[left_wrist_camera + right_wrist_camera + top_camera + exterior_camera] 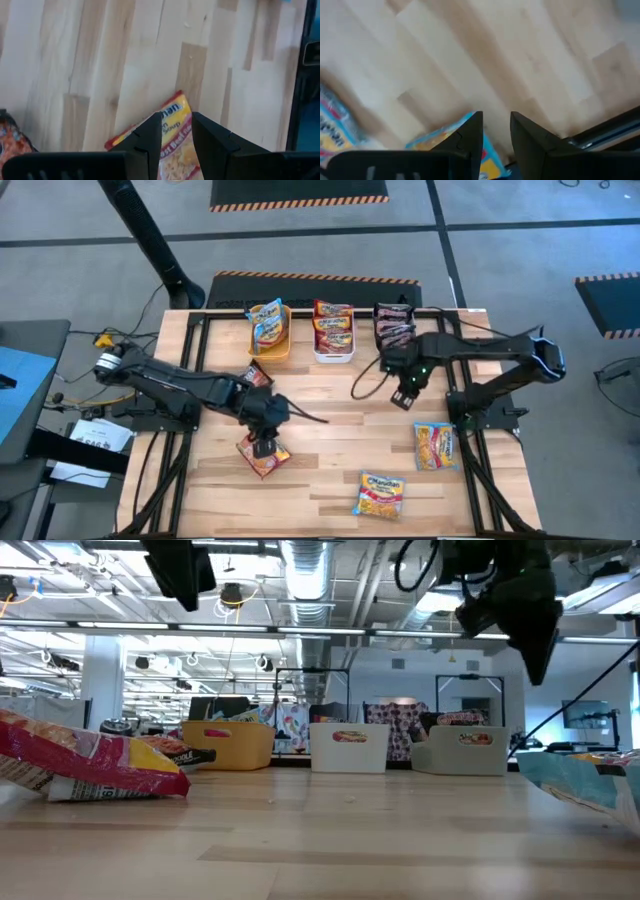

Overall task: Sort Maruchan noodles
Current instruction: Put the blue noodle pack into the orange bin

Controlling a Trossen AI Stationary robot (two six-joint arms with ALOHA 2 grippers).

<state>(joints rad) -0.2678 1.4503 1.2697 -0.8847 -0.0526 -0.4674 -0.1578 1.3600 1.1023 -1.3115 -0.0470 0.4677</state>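
Note:
A red-orange noodle packet point(264, 457) lies flat on the table near its left near part; it also shows in the low view point(95, 765). My left gripper point(263, 442) hovers above it, fingers a little apart, touching nothing; the packet point(176, 131) shows below the gap. My right gripper point(405, 396) hangs over bare wood right of centre, narrowly open and empty. Two yellow-and-blue packets point(436, 446) point(380, 493) lie flat on the right near part; one point(442, 141) shows under the right fingers. A dark packet point(258, 375) lies beside the left arm.
Three bins stand in a row at the far edge: orange point(270, 340) with yellow-and-blue packets, white point(333, 352) with red-orange ones, grey point(392, 330) with dark ones. A black cable point(362, 385) loops over the table's middle. Bare wood lies between the arms.

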